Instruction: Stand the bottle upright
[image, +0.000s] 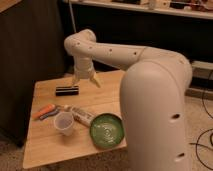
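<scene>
While hovering above the back edge of the counter (50, 150), just right of a black bar (67, 90), grips nothing: gripper (85, 81), fingers (75, 81) spread and released.

Camera view only. Toward the front edge from those fingers and well apart from them: bottle (82, 116), flat on its side between cup (64, 123) and green bowl (106, 131), close to both. Long axis diagonal, from back-left to front-right, bowl-side end. Cap end at the back-left. Probably calls for reaching forward and down, closing across that axis. Label marks too faint to read; no brand legible anywhere.
</scene>
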